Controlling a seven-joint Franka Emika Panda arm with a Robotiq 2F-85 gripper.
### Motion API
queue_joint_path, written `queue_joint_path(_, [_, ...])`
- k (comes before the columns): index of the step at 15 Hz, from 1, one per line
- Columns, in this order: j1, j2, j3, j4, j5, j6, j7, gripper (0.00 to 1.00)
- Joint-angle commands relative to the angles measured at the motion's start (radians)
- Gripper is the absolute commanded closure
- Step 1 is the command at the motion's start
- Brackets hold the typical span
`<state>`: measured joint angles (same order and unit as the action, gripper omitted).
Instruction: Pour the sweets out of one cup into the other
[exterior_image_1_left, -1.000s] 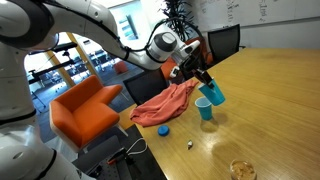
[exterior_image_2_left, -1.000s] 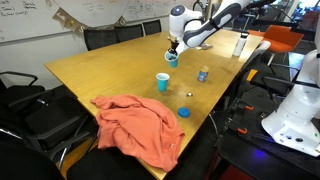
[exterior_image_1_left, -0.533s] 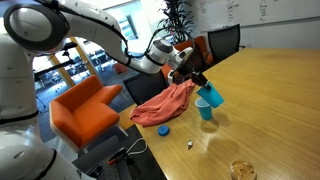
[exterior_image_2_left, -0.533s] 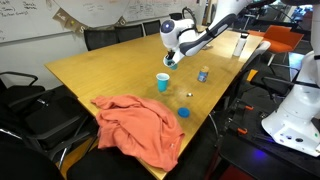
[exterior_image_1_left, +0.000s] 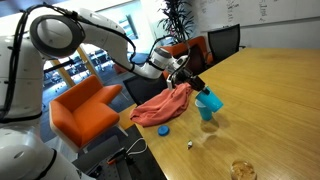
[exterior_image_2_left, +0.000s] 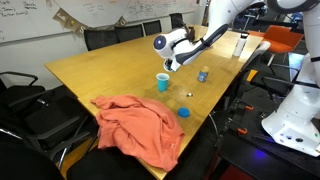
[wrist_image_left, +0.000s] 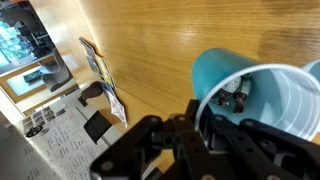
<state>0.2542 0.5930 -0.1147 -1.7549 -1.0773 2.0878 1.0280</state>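
Observation:
My gripper (exterior_image_1_left: 197, 88) is shut on the rim of a blue cup (exterior_image_1_left: 213, 97) and holds it tilted just above a second blue cup (exterior_image_1_left: 207, 111) that stands on the wooden table (exterior_image_1_left: 270, 110). In an exterior view the gripper (exterior_image_2_left: 172, 63) hangs just behind and above the standing cup (exterior_image_2_left: 163, 81). In the wrist view my fingers (wrist_image_left: 205, 118) pinch the wall of the held cup (wrist_image_left: 270, 105), light blue inside, with a few wrapped sweets (wrist_image_left: 236, 96) lying in it.
A red-orange cloth (exterior_image_1_left: 165, 103) (exterior_image_2_left: 135, 125) lies near the table edge. A blue lid (exterior_image_1_left: 163, 129) (exterior_image_2_left: 184, 112), a small loose piece (exterior_image_1_left: 190, 144) and a small jar (exterior_image_2_left: 203, 74) sit on the table. An orange chair (exterior_image_1_left: 85, 112) and black chairs (exterior_image_2_left: 35, 115) stand alongside.
My gripper has moved the blue cup slightly, mainly down, just above the standing cup. The standing cup, cloth and lid have not moved.

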Motion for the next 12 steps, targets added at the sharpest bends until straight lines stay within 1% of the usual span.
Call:
queue_joint_path(1, [-0.005,0.051,0.025,0.066,-0.056,-0.091,0.015,0.99])
queue_joint_path(12, [0.011,0.169,0.077,0.187,-0.189,-0.282,-0.014,0.99])
